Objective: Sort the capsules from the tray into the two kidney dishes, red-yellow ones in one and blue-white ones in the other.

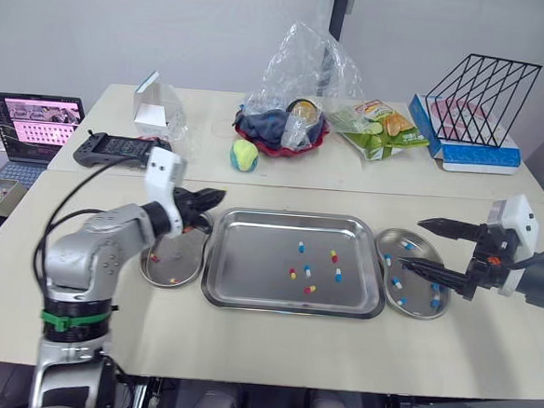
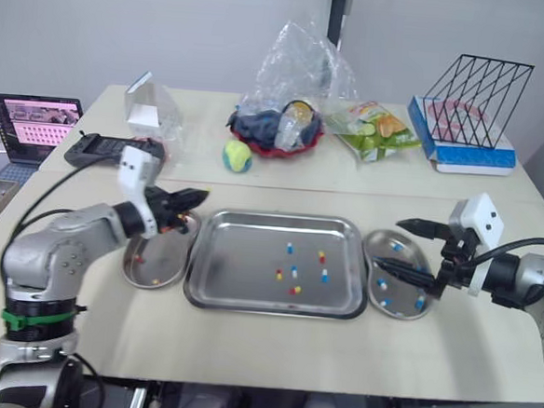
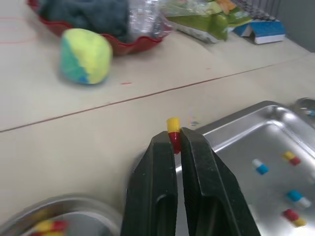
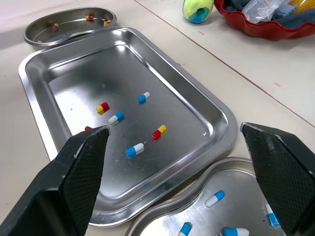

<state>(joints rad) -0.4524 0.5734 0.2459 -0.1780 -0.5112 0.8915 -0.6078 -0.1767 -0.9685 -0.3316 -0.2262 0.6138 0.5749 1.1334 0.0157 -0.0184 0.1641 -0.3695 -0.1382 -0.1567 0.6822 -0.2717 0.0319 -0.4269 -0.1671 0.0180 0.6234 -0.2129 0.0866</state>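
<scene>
We note the left fingers (image 3: 162, 147) pinched shut on a red-yellow capsule (image 3: 173, 129), its long axis in line with them, the left kidney dish (image 3: 74, 202) just below and behind the tips; right fingers (image 1: 433, 268) gape wide, empty.

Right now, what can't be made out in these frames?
- left kidney dish: head views, the left gripper and arm cover part of it, so the capsule count is unclear.
- red-yellow capsule: left wrist view, red end hidden between the fingers.
- right kidney dish: right wrist view, cut by the edge and partly behind a finger of the right gripper.
</scene>
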